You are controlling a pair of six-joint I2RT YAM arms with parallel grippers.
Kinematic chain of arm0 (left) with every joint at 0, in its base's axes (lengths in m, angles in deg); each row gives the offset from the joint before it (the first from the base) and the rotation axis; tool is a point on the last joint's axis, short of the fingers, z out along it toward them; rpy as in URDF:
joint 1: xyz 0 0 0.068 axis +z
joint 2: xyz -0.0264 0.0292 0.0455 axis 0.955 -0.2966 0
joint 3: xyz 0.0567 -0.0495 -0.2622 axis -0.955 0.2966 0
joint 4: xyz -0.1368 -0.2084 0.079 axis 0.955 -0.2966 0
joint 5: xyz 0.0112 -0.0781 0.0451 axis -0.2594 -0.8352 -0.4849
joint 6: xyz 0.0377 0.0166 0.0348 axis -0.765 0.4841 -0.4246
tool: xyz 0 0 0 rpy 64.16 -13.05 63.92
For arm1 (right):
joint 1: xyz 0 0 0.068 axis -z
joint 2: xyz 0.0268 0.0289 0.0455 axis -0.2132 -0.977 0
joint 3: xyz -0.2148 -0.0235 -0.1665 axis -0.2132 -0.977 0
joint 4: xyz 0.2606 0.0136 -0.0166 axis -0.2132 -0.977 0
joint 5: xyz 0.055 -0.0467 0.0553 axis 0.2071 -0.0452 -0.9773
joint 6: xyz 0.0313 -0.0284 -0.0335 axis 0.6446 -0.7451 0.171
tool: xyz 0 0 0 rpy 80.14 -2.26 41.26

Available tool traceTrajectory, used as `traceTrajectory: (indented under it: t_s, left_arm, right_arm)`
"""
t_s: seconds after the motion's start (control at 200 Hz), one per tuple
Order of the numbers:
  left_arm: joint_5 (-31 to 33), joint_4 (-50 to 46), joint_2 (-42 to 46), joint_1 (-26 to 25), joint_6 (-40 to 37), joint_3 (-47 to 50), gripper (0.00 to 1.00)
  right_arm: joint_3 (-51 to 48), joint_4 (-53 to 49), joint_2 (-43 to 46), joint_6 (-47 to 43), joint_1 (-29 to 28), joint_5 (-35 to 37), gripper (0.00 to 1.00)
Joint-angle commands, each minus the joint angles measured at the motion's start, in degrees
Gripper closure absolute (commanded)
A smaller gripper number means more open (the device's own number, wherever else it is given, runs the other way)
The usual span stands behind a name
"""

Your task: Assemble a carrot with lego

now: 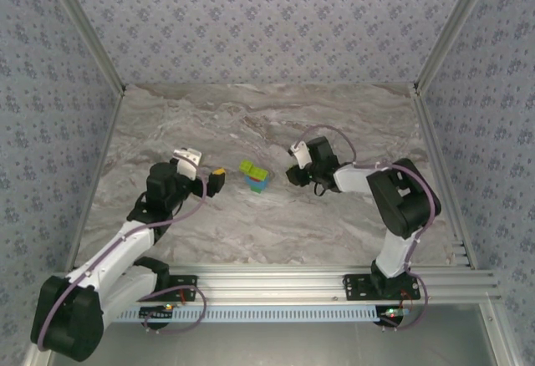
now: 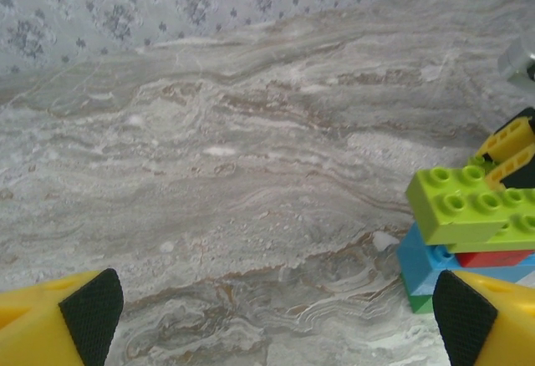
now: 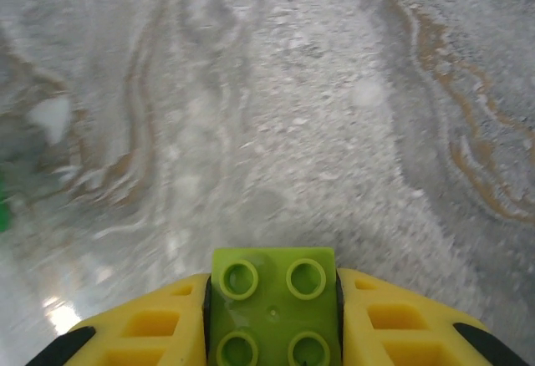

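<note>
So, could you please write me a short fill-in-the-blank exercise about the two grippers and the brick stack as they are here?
1. The right gripper is shut on a lime-green brick showing ___ studs.
2. The left gripper has its jaws ___, with nothing between them.
3. In the carrot, the brick just under the lime-green top is ___.
Missing words: four; open; red.

Grey-brown marbled table (image 1: 251,224) with 1 small stack of toy bricks, the carrot (image 1: 255,176), resting near its middle: lime bricks on top, red and blue beneath, possibly green lowest.
</note>
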Motion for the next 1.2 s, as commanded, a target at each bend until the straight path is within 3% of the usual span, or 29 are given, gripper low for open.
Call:
traceTrajectory:
  t_s: [0.0, 0.155, 0.31, 0.405, 0.52, 0.57, 0.68, 0.75, 0.934, 1.079, 1.194]
  left_arm:
    - [-3.6, 2.4, 4.1, 0.2, 2.7, 1.5, 0.02]
    - [-4.7, 3.0, 6.5, 0.0, 10.6, 1.2, 0.02]
    - [-12.8, -2.3, 5.6, -0.6, 20.2, -5.3, 0.02]
    - [-12.1, -9.1, 3.4, -1.0, 28.9, -11.7, 0.02]
    - [-19.4, -16.7, -0.2, -1.3, 38.9, -21.3, 0.02]
    - [-19.5, -19.8, -1.7, -2.1, 43.7, -24.7, 0.03]
    - [-20.1, -26.3, -5.0, -4.2, 55.5, -29.8, 0.21]
    - [-20.7, -27.3, -6.3, -7.4, 62.1, -30.8, 0.27]
    - [-22.9, -29.1, -8.2, -15.1, 71.4, -32.6, 0.27]
    - [-23.1, -30.2, -7.1, -15.7, 75.2, -30.9, 0.34]
    - [-24.6, -24.4, -6.6, -15.7, 79.0, -28.5, 0.37]
  right_arm:
    - [2.0, -9.0, 7.6, -0.6, 0.4, -6.6, 0.7]
    - [6.5, -20.2, 15.4, -5.0, 1.0, -16.7, 0.7]
    - [11.2, -31.4, 20.4, -9.9, 0.4, -27.0, 0.69]
    - [11.3, -32.6, 25.0, -11.2, -2.7, -20.6, 0.69]
    - [10.8, -33.4, 29.1, -13.2, -7.5, -10.3, 0.7]
    - [10.5, -33.4, 30.4, -13.7, -9.3, -7.4, 0.7]
    - [8.7, -31.4, 33.3, -14.4, -12.3, -3.8, 0.7]
    - [8.0, -30.4, 34.2, -14.9, -13.4, -3.2, 0.7]
    - [9.7, -31.1, 33.0, -17.9, -16.8, -0.4, 0.69]
    - [11.6, -31.3, 32.5, -19.8, -18.8, 1.4, 0.7]
    - [12.3, -30.4, 32.6, -19.8, -19.1, 1.0, 0.7]
